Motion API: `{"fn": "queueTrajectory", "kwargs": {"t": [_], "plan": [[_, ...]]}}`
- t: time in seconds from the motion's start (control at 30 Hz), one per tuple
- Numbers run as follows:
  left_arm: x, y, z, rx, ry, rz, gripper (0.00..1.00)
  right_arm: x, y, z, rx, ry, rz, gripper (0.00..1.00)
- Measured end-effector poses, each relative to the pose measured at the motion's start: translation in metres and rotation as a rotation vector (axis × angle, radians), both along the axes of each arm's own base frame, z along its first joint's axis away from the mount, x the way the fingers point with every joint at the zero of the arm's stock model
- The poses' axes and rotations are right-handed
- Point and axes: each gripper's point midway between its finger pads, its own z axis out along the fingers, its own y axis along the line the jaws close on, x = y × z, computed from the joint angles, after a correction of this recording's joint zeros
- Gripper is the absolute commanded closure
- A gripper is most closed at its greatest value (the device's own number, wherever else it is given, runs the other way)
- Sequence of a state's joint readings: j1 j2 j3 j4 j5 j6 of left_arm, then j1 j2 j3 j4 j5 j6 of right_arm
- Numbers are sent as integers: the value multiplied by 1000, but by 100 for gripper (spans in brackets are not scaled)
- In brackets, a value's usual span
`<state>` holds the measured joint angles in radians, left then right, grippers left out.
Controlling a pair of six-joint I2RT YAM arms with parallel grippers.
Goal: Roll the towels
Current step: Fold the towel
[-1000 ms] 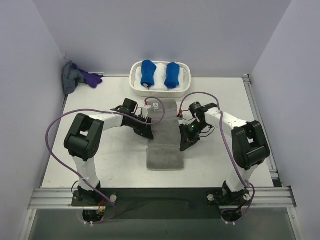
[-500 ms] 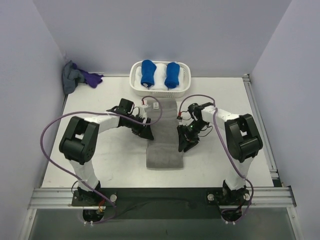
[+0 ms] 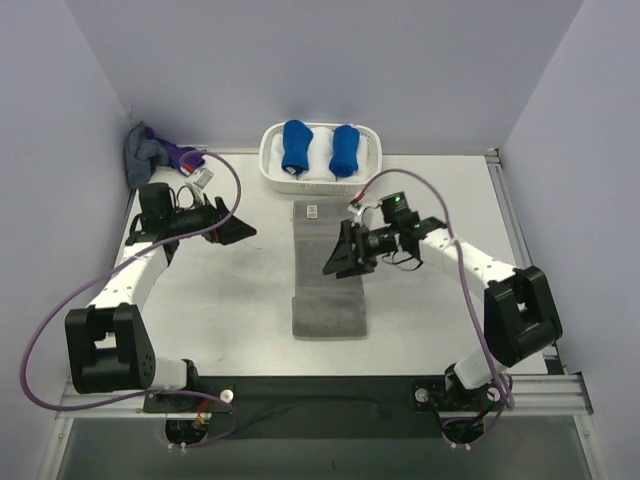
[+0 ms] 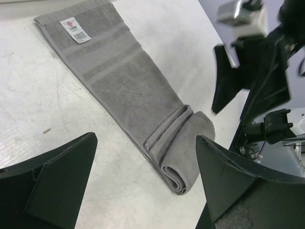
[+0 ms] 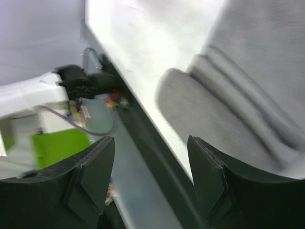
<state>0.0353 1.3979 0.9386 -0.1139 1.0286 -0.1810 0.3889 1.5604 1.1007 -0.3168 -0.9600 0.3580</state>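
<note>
Got left tool (image 3: 232, 229) spread wide, gripping nothing, touching nothing, hanging over bare counter (image 3: 230, 300). Got right tool (image 3: 338, 252) released too, fingers clearly apart, nothing clamped. Can't tell about contact with the cloth below, wrist view too blurred. Seeing the towel (image 3: 328, 270) as plain mid-grey terry: soft looped pile, a few flat woven bands across it, folded into a long narrow strip. Lying flat on the white, scuffed counter, running from just short of the basket toward the arm bases. Noting a small white label (image 4: 75, 27) with a red mark on the far end. Seeing the near end curled into a short loose roll (image 4: 181, 169), spiral visible from the side, rest of the strip unrolled. Placing the towel clear of the left tool, off to that tool's right, and directly under the right tool around mid-length on the right edge. Also seeing a white perforated basket (image 3: 270, 170) just beyond the far end, holding two bright blue bundles (image 3: 295, 145), and a crumpled grey-and-purple cloth (image 3: 158, 153) in the far-left corner.
</note>
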Motion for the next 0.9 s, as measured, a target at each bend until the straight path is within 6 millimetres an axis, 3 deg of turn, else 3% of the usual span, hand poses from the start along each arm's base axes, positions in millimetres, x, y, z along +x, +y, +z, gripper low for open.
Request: {"fn": "queueTrajectory", "kwargs": {"t": [0.1,0.2,0.37,0.43,0.73,0.83,0.9], "plan": [[-3,7,2,-35,14,31,4,-23,48,-16,120,100,19,38],[-7,6,3,-49,29,29,4,-35,77,-44,161,217,13,39],[-12,9,3,-42,35,26,4,-43,84,-94,169,351,-53,44],[-14,11,3,-35,33,27,5,-46,84,-102,188,380,-54,45],[-31,6,-12,101,-63,-56,13,-36,89,-92,265,389,-28,44],[-52,-13,-17,233,-170,-165,13,-37,85,-71,226,324,-10,46],[-71,-30,-19,328,-281,-257,12,-40,80,-46,209,245,36,49]]}}
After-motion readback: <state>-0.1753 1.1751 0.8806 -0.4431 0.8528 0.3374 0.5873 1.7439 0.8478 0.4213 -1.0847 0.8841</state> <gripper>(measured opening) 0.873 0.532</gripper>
